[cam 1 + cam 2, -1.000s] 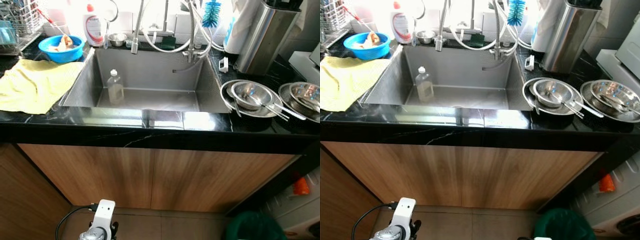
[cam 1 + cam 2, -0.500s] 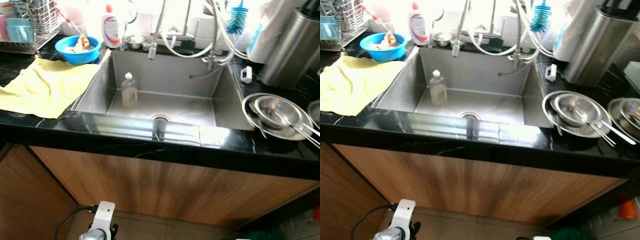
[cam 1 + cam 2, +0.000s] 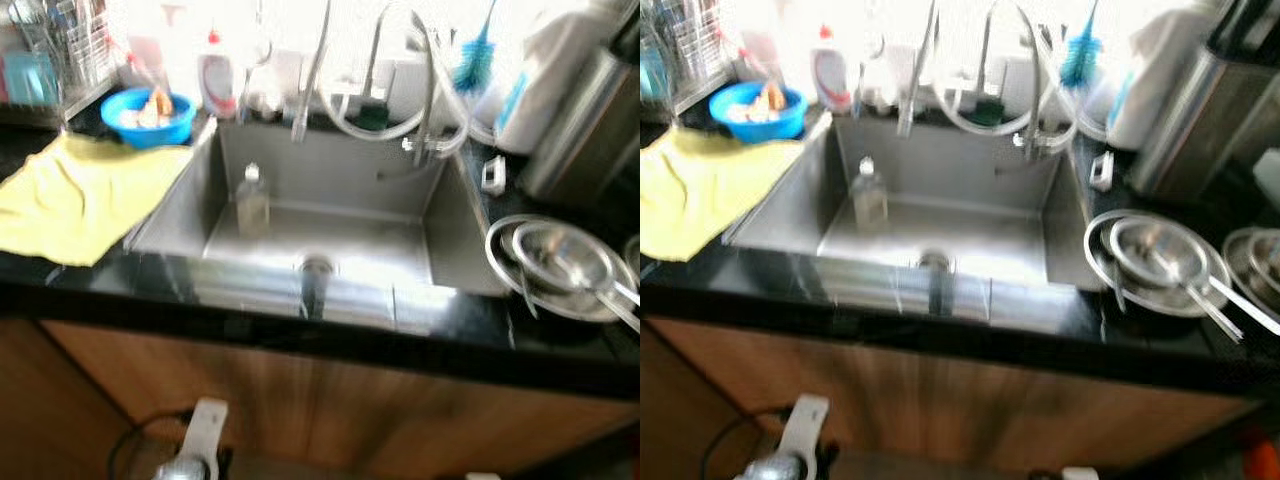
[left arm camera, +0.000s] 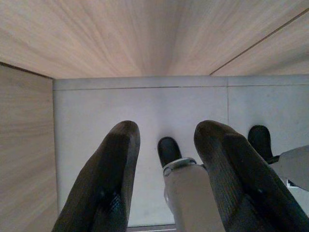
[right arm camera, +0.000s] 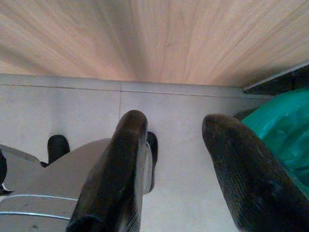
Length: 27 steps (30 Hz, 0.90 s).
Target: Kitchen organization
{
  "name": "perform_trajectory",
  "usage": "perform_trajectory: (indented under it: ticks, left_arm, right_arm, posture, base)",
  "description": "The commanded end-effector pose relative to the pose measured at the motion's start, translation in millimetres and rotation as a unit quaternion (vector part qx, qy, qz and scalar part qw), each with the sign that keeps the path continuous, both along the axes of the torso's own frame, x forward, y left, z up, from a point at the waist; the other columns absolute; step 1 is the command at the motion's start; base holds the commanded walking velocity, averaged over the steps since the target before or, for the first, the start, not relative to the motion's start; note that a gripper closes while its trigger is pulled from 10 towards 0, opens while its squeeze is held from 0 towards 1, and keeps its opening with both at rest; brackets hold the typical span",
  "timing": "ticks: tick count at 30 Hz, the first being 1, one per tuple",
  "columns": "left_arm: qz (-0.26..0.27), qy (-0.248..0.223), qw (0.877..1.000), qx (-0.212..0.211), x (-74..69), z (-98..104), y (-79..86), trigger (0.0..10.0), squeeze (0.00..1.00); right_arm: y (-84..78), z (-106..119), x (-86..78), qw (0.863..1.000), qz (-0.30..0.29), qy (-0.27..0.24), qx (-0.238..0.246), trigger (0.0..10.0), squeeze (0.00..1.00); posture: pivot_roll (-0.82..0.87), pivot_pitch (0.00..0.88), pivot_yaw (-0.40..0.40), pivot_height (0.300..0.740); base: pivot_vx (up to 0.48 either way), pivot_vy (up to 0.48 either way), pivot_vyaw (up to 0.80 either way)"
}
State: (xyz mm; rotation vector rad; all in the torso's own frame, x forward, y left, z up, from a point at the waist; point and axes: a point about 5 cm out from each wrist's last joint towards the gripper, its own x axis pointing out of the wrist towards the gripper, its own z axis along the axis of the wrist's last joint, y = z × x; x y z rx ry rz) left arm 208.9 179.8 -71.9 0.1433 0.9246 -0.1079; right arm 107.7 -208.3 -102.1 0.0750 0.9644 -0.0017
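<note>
The left pincer (image 4: pixel 164 181) hangs low in front of the wooden cabinet doors (image 4: pixel 145 34), pointing down at the pale tiled floor (image 4: pixel 96 125); its two black fingers (image 4: pixel 108 183) are spread apart with nothing between them. The right pincer (image 5: pixel 176 174) hangs in the same way, its fingers (image 5: pixel 120 174) also spread and empty, and a green bag (image 5: pixel 282 130) lies on the floor just beside it. In the head views, which are blurred, the top of the left arm (image 3: pixel 200 445) shows below the cabinet.

Above the cabinet runs a black counter (image 3: pixel 100 285) with a steel sink (image 3: pixel 440 250) set into it. Inside the sink, near its left wall, a small clear bottle (image 3: pixel 252 200) stands upright, and the drain (image 3: pixel 316 266) is near the front. Hoses and taps (image 3: pixel 400 120) hang over the back of the sink, with a blue bottle brush (image 3: pixel 474 62) next to them.

To the left of the sink, a yellow cloth (image 3: pixel 85 195) lies spread on the counter. Behind it stands a blue bowl (image 3: pixel 150 115) with something inside, and beside the bowl a white bottle with red cap (image 3: pixel 214 75). A dish rack (image 3: pixel 60 60) is at the far left corner.

To the right of the sink, steel bowls (image 3: pixel 560 265) are stacked on the counter with utensils lying across them. Behind them stands a tall steel container (image 3: pixel 590 130).
</note>
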Motion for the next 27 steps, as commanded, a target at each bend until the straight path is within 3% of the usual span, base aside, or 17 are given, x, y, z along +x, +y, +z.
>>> perform_trajectory:
  ticks: [1, 14, 18, 21, 27]
  left_arm:
    - [-0.014, 0.01, 1.0, 0.002, -3.7, -2.9, -5.9, 10.0, 0.0]
    - [-0.015, 0.008, 1.0, 0.022, -5.3, -3.7, -4.5, 10.0, 0.0]
    - [0.001, 0.008, 0.999, 0.035, -6.8, -2.6, 11.1, 10.0, 0.0]
    - [0.029, -0.006, 0.999, 0.042, -2.7, 2.3, 26.6, 10.0, 0.0]
    - [0.06, -0.028, 0.997, 0.049, 5.2, 9.7, 39.3, 10.0, 0.0]
  right_arm:
    - [-5.5, -0.8, -6.0, 1.0, -0.009, 0.008, -0.006, 10.0, 0.0]
    - [-4.3, 2.9, -0.7, 0.999, -0.022, -0.03, -0.016, 10.0, 0.0]
    - [-6.2, 3.1, -0.8, 0.999, -0.012, -0.029, -0.039, 10.0, 0.0]
    - [-5.9, 4.0, -0.6, 0.998, -0.04, -0.042, -0.033, 10.0, 0.0]
    - [-3.2, 5.9, 1.3, 0.996, -0.055, -0.065, -0.033, 10.0, 0.0]
  posture:
    - [-0.09, 0.009, -0.047, 0.74]
    - [-0.14, 0.0, -0.032, 0.74]
    - [-0.13, 0.0, -0.029, 0.74]
    - [-0.12, 0.0, -0.024, 0.74]
    - [-0.12, 0.0, -0.009, 0.74]
  base:
    - [0.0, 0.0, 0.0]
    - [0.0, 0.0, 0.0]
    - [0.0, 0.0, 0.0]
    - [0.0, 0.0, 0.0]
    - [0.0, 0.0, 0.0]
